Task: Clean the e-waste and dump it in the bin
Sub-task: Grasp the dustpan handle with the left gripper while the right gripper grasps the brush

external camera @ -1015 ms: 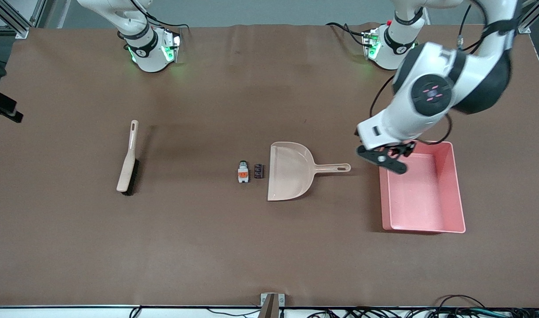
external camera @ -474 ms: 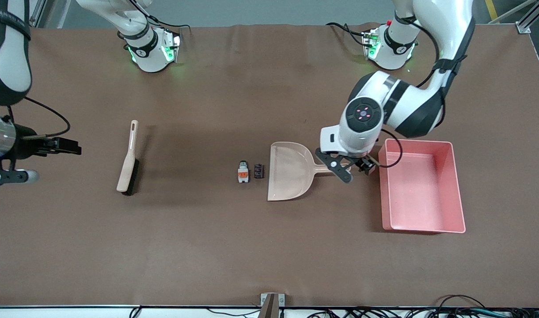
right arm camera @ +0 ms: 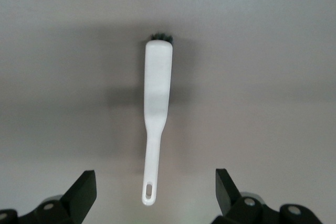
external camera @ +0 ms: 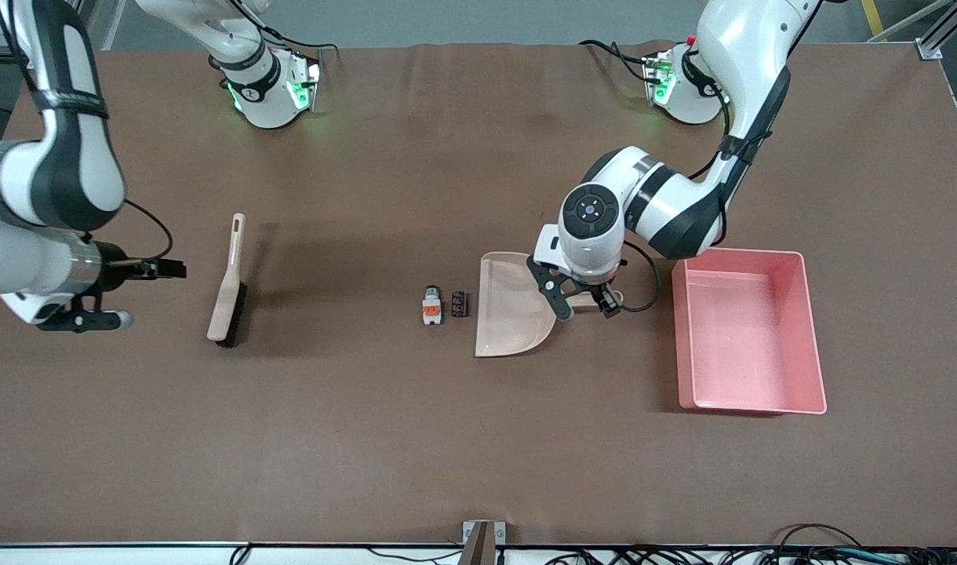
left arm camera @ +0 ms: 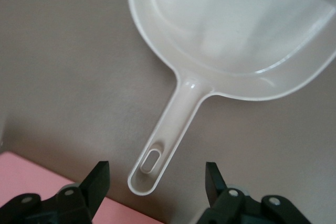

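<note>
The e-waste lies on the brown table: a white part with an orange band (external camera: 431,307) and a dark rectangular block (external camera: 460,304), just off the open edge of the beige dustpan (external camera: 510,306). My left gripper (external camera: 581,305) is open and hangs over the dustpan's handle. In the left wrist view the fingers (left arm camera: 156,182) straddle the handle's end (left arm camera: 168,129) without touching it. The pink bin (external camera: 813,329) stands at the left arm's end of the table and looks empty. My right gripper (external camera: 143,293) is open and empty, beside the brush (external camera: 227,286).
The brush has a beige handle and dark bristles. It shows lengthwise in the right wrist view (right arm camera: 156,103), its handle end between my open right gripper's fingers (right arm camera: 156,190) but lower down. A corner of the bin shows in the left wrist view (left arm camera: 21,177).
My left gripper has moved from over the bin's edge to over the dustpan's handle. My right arm has come into view and moved toward the brush.
</note>
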Available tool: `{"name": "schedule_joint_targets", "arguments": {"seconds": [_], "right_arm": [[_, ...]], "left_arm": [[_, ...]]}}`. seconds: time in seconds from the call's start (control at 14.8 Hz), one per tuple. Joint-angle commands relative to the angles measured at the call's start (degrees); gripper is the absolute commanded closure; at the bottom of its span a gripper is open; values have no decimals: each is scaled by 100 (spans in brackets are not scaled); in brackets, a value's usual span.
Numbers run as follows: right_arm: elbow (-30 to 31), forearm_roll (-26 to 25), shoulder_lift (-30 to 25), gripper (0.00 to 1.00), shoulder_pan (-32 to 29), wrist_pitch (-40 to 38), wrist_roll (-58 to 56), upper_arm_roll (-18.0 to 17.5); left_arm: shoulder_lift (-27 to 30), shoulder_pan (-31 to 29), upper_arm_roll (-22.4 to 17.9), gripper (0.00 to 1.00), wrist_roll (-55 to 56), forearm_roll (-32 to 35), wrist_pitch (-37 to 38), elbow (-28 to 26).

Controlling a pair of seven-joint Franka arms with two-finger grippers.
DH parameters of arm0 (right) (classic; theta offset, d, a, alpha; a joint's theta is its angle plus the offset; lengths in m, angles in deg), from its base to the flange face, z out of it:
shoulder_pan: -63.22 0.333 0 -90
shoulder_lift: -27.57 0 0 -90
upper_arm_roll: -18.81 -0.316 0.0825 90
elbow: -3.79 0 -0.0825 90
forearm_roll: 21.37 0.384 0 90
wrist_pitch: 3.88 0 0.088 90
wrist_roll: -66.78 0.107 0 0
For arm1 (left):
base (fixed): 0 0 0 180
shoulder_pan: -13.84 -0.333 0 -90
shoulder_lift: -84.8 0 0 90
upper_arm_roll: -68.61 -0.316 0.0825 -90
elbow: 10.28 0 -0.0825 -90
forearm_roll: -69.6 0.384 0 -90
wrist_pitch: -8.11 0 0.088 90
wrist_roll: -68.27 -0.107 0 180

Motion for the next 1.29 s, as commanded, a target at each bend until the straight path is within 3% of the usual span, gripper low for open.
{"name": "schedule_joint_targets", "arguments": {"seconds": [0.0,0.27,0.81,1.02,1.22], "right_arm": [[1642,14,-687,0,-28,1374,-38,-43],[2610,22,-634,0,42,3028,23,-52],[2752,84,-204,0,209,4128,454,-61],[2989,84,86,0,201,4883,454,-61],[3051,84,130,0,209,5017,454,-61]], "left_arm": [[44,12,19,22,-599,118,-78,-84],[-228,126,45,22,-1031,636,-358,-84],[-361,152,63,29,-1348,654,-570,-128],[-457,196,63,30,-1348,663,-763,-120],[-519,214,63,33,-1339,663,-895,-120]]}}
